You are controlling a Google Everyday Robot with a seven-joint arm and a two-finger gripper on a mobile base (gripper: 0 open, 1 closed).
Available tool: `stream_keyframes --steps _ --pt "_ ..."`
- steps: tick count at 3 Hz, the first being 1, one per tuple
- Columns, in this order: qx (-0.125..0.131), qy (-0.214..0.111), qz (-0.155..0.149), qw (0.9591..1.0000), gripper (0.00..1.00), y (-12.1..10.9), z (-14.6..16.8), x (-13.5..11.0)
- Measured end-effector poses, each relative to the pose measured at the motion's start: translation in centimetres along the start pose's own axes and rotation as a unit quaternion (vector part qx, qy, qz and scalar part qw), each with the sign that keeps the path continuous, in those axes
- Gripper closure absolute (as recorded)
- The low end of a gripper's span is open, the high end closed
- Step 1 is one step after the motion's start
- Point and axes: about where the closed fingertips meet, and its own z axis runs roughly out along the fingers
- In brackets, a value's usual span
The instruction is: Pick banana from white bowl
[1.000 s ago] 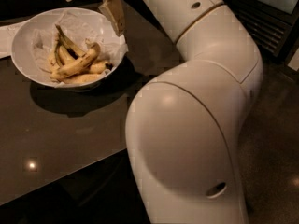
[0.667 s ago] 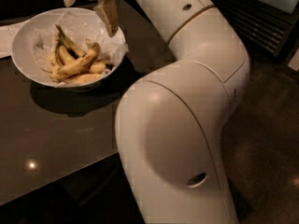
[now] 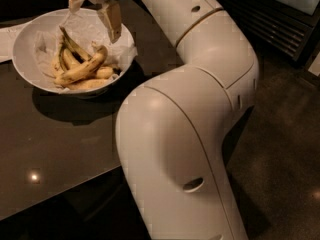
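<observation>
Upper left of the frame: the robot's white two-finger gripper (image 3: 93, 10) hovers over a wide, shallow white bowl (image 3: 22, 51) on a dark glossy table (image 3: 60, 149). Its fingers are spread apart and hold nothing. The loose yellow banana (image 3: 82, 68) lies in the bowl just below the gripper, its long axis running lower left to upper right.

The white bowl (image 3: 20, 49) sits on the table (image 3: 55, 149), far left. The banana (image 3: 84, 67) lies inside, apparently atop the bunch (image 3: 66, 59). The gripper (image 3: 95, 18) hangs above the bowl's rear.
</observation>
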Motion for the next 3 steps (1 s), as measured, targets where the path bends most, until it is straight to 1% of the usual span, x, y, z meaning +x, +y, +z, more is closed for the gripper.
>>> stream_keyframes --steps 1,2,3 --pt "-0.010 -0.013 0.009 0.9998 0.25 0.4 1.1 -0.3" --pt "-0.024 -0.024 0.016 0.9993 0.39 0.9 2.3 -0.5" --pt "-0.036 -0.035 0.021 0.9985 0.37 1.6 3.3 -0.6"
